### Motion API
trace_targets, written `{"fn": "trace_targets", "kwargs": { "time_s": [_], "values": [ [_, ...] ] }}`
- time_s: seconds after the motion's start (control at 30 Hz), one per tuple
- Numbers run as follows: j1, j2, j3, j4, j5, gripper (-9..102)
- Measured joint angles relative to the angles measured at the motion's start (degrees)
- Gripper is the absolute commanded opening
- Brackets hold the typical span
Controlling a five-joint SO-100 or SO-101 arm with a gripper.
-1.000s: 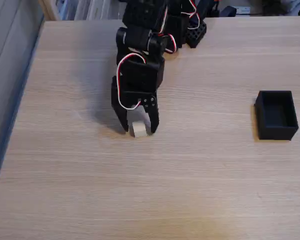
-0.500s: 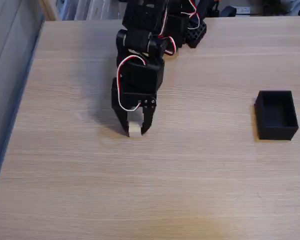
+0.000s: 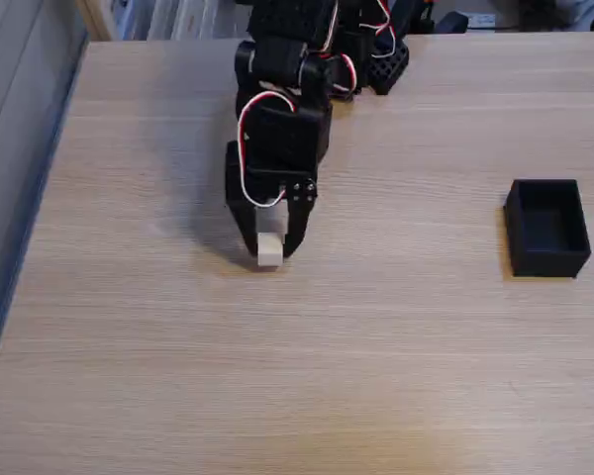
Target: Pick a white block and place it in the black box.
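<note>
Now the black two-finger gripper with red and white wires is clenched on the tiny white cube block; a second ago its jaws stood wide around it, so the grasp looks made and lifting comes next; the small matte black open-top box sits well apart at 3 o'clock; pale wood-grain table, clutter beyond its far edge at 12 o'clock.
</note>
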Motion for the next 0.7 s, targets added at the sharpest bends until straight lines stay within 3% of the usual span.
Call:
{"fn": "trace_targets", "kwargs": {
  "time_s": [0.43, 0.7],
  "values": [
    [-18.46, 28.74, 15.91, 4.75, 9.84, 0],
    [-34.01, 33.57, 16.26, 5.8, 12.83, 0]
  ]
}}
